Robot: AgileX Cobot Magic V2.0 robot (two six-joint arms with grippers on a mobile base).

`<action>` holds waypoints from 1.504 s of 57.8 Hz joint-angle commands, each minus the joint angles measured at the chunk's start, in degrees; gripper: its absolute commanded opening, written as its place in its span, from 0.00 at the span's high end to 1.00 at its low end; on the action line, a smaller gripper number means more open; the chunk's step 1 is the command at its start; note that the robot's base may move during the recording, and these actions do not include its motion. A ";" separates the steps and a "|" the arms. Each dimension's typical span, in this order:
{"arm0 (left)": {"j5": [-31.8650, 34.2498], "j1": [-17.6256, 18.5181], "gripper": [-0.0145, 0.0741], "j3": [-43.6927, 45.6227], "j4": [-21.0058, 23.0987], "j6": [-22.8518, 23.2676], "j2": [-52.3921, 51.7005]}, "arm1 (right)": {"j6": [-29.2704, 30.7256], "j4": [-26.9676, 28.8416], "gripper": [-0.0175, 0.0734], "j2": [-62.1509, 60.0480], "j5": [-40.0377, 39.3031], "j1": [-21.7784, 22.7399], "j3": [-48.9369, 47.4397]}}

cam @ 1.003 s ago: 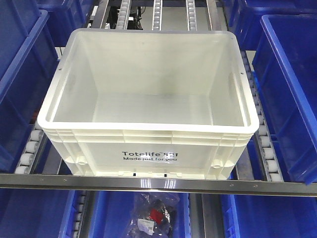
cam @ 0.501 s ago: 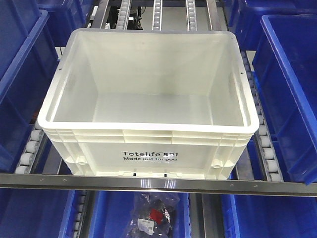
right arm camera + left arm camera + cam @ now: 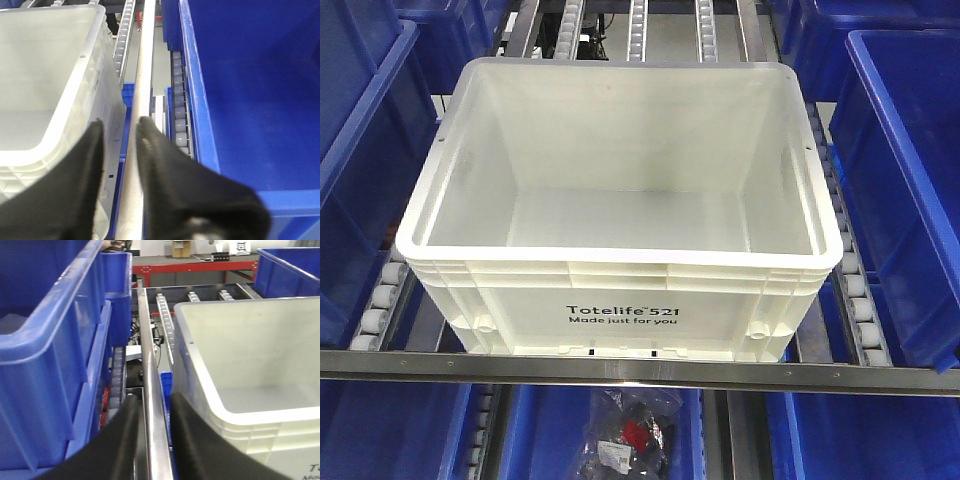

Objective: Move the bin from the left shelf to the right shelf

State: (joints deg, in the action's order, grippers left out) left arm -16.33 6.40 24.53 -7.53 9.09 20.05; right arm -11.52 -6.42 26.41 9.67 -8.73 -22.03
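- The bin [image 3: 620, 262] is a big white rectangular tote of slightly see-through plastic. It has smooth inner walls, a thick rolled rim with ribbing beneath, and black print reading "Totelife 521 Made just for you" on its front face.
- It sits level in a roller lane of the shelf, its front base right at the metal front rail [image 3: 620, 368], between the left blue bin [image 3: 360, 180] and the right blue bin [image 3: 910, 170]; nothing lies inside it.
- The left gripper [image 3: 154, 401] is spread, its matte black fingers [image 3: 125, 445] holding nothing. It is seen low beside the tote's left wall, with a shiny steel divider bar [image 3: 150, 370] showing in the gap.
- The right gripper [image 3: 121, 125] is likewise spread and grasps nothing. It is beside the tote's right wall, and a pale metal rail [image 3: 146, 60] runs up through its gap.
- The lanes are rows of small grey plastic rollers [image 3: 855, 290] in metal tracks.
- A lower blue bin holds a clear bag of dark and red items [image 3: 632, 435].
- Beyond the shelf stands a red-framed bench [image 3: 200, 267] carrying a cardboard box [image 3: 178, 248].
- Against the front views half a second and a second ago, the tote and its neighbours lie exactly as they did.
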 commanded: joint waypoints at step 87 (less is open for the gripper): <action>-30.09 10.11 0.25 56.42 -1.33 5.06 65.70 | -1.47 2.67 0.22 60.70 33.65 -7.16 -59.82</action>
State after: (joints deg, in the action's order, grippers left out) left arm -45.83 16.32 76.44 -8.57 13.41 85.47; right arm -12.81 -3.41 86.92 43.53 -16.05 -77.80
